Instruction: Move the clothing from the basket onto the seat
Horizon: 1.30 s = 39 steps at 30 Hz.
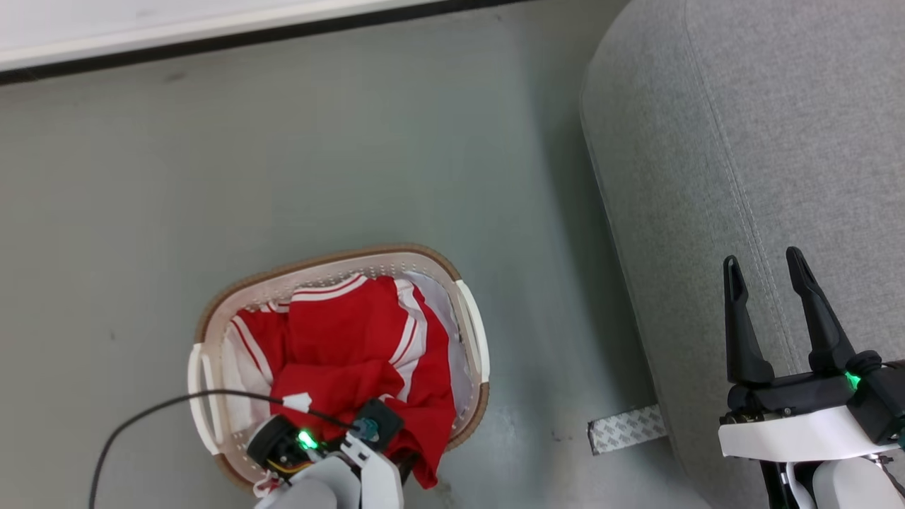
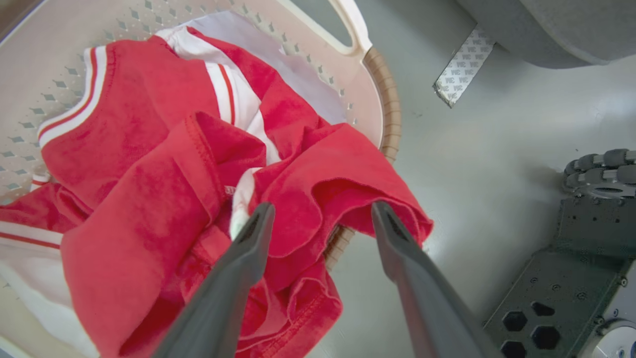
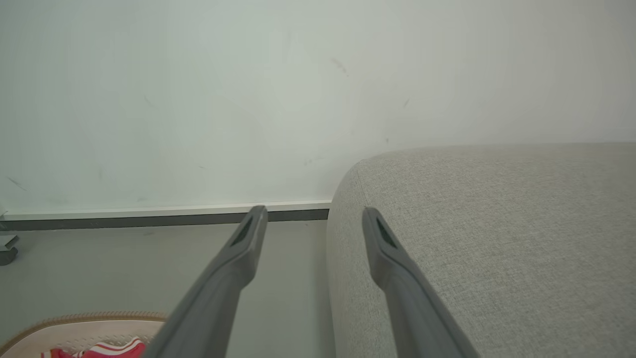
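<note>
Left gripper (image 2: 322, 213) spread wide, nothing gripped, tips over the clothing (image 2: 149, 174) heaped in the basket (image 2: 390, 109). One red fold spills over the rim between its fingers; contact unclear. In the head view its fingers are hidden under its own wrist and the basket's near edge is covered. Right gripper (image 1: 762, 261) also wide, empty, above the seat (image 1: 742, 141) edge, basket well off to its left. Seat cut off by the frame.
</note>
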Tool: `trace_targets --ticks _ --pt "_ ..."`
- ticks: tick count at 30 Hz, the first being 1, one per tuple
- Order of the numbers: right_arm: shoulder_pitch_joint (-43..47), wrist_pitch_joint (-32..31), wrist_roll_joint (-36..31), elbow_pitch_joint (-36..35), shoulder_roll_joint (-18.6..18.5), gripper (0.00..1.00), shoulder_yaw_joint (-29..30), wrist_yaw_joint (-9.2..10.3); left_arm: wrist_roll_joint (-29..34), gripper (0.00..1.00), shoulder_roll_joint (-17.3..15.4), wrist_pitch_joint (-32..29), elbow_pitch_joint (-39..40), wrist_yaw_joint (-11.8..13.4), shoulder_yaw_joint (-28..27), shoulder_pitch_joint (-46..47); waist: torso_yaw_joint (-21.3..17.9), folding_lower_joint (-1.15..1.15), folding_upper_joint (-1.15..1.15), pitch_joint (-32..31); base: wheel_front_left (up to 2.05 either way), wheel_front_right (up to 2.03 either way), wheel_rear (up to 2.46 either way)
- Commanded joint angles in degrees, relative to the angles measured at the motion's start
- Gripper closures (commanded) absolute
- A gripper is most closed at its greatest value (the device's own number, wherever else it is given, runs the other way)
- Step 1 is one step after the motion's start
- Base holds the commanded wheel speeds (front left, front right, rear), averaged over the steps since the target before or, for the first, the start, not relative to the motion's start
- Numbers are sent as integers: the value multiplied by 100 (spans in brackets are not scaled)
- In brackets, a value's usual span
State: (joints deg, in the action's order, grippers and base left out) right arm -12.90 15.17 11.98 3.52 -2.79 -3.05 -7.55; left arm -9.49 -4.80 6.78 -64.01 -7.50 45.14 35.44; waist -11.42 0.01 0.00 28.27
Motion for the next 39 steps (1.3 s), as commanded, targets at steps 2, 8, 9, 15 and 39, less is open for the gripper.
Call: trace_targets --ticks 2,8,9,15,39 --pt "-103 -3 12 -45 -19 0 9 12 -206 0 -110 -15 -29 12 174 118 -34 -1 0 112 0 0 0" --pt "-210 -2 -28 -121 -19 0 -70 12 -488 0 -265 93 -100 13 571 426 -79 -1 0 454 0 0 0" --pt "-241 -2 -36 -148 -19 0 -83 12 -524 0 -280 86 -128 12 638 487 -93 -1 0 526 0 0 0" --pt "-317 -2 -77 -240 -19 0 -61 12 -804 0 -336 129 -266 13 932 754 -155 -1 0 877 0 0 0" --pt "296 -2 -98 215 -20 0 200 12 -2638 100 -5 834 315 13 899 147 537 -1 0 -960 0 0 0"
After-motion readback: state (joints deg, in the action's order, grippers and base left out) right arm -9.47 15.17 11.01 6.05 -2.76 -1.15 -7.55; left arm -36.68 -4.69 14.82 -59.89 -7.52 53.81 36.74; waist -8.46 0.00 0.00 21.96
